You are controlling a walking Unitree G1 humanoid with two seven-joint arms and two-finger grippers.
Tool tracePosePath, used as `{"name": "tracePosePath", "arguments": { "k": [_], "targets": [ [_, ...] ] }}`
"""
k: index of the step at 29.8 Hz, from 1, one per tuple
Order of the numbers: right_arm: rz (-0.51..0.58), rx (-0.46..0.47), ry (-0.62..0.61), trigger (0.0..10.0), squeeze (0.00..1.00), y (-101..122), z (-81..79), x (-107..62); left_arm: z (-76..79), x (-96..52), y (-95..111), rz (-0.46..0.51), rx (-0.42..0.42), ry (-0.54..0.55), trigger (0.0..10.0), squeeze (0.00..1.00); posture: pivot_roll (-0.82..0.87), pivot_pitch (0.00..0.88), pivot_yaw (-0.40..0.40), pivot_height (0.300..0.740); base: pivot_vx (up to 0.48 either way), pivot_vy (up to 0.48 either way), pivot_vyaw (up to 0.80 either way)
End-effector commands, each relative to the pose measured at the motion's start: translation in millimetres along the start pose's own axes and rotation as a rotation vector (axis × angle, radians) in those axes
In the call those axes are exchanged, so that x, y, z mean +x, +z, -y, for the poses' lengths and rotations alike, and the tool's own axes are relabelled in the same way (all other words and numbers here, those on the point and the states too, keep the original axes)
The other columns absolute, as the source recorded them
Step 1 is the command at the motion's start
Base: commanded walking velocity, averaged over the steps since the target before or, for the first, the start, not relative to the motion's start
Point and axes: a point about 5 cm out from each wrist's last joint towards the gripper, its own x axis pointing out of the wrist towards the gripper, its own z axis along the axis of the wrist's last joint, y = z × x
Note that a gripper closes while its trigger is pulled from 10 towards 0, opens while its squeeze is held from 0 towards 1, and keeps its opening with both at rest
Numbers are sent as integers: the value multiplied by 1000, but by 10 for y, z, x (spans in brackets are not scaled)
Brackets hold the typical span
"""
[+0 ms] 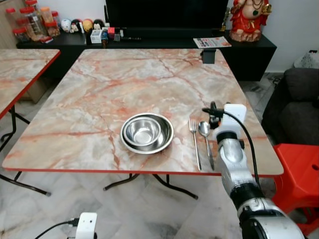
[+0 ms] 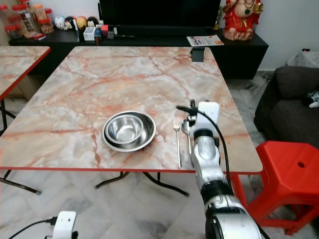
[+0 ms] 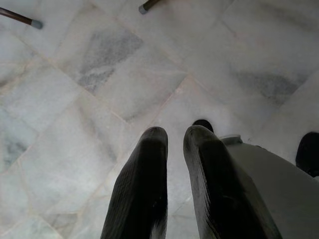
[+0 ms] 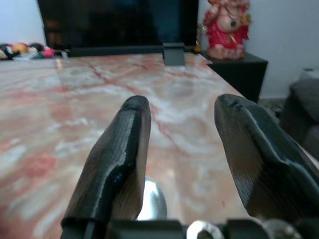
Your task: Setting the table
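**Bowl, fork and spoon laid at the near edge of the table**

At the far left, a second marble table [image 1: 20,69] is seen at about 10 o'clock. The left gripper [image 3: 174,144] hangs low over the floor [image 3: 89,99]; its wrist view shows the two fingers nearly together, only a narrow gap between them, with nothing held. From the head views only its white camera block is seen at 7 o'clock.

On the main table [image 1: 129,79], near the front edge, two nested steel bowls [image 1: 146,132] are set. Just beside them, at 3 o'clock from the bowls, a fork [image 1: 195,142] lies with its tines pointing away, and a spoon [image 1: 206,139] lies close alongside it, the two parallel.

The right gripper [image 4: 184,149] is held over the spoon's bowl end. In the head views its fingers are hidden behind the wrist; its wrist view shows them spread wide and empty, with the shiny spoon bowl below and between them.

At 12 o'clock a dark cabinet [image 1: 249,50] carries a red figurine [image 1: 246,19]. At the far right a sofa [image 2: 291,99] and a red stool [image 2: 286,174] are seen.
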Motion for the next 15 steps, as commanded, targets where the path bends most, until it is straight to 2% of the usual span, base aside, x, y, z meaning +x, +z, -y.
{"name": "tracePosePath", "arguments": {
  "k": [1,7,15],
  "targets": [
    [52,26,19,10000,0,108,-98,6,-46,-9,-58,-31,-10,18,10000,0,55,0,-8,728,0,428,0],
    [71,63,60,10000,0,154,-296,-66,-51,-7,-53,-35,-12,18,10000,0,48,0,-1,728,0,424,0],
    [80,76,92,10000,0,209,-404,-103,-57,-3,-38,-33,-9,18,10000,0,46,0,1,728,0,423,0]
  ]
}}
